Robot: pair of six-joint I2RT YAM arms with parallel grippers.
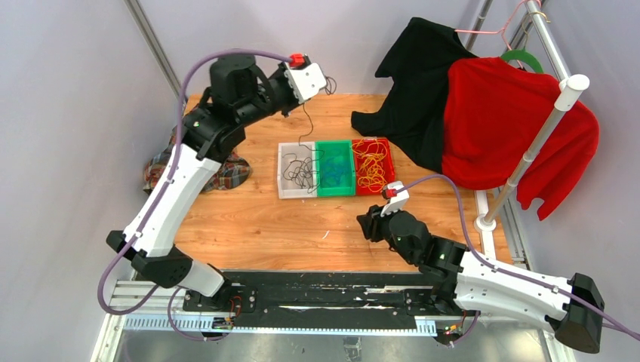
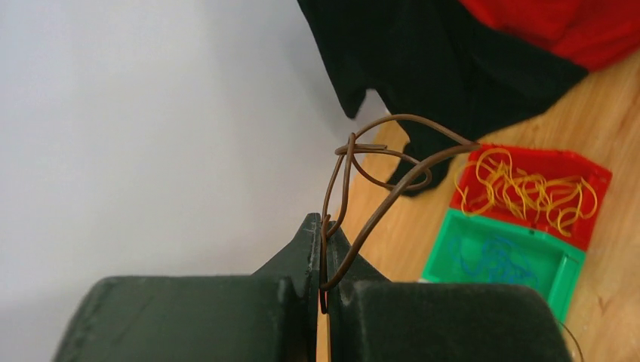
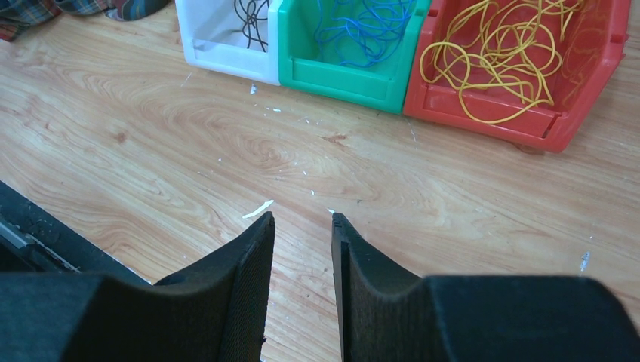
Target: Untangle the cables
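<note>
Pinched in the closed left gripper (image 2: 321, 235): a thin, glossy dark cable (image 2: 392, 190), looped and knotted just beyond it, tail hidden between the matte pads (image 2: 430, 317). Parted around nothing, right gripper (image 3: 302, 225); ahead of it, wiry yellow cables (image 3: 494, 56) in a red plastic bin (image 3: 483, 121), far rim cut off.

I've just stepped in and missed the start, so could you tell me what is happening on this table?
The robot is sorting tangled cables by colour. The left tool, raised high, is shut on a dark cable that hangs down toward the white bin of black cables. The green bin holds blue cables, the red bin yellow cables. The right tool hovers open and empty over the table in front of the bins.
</note>
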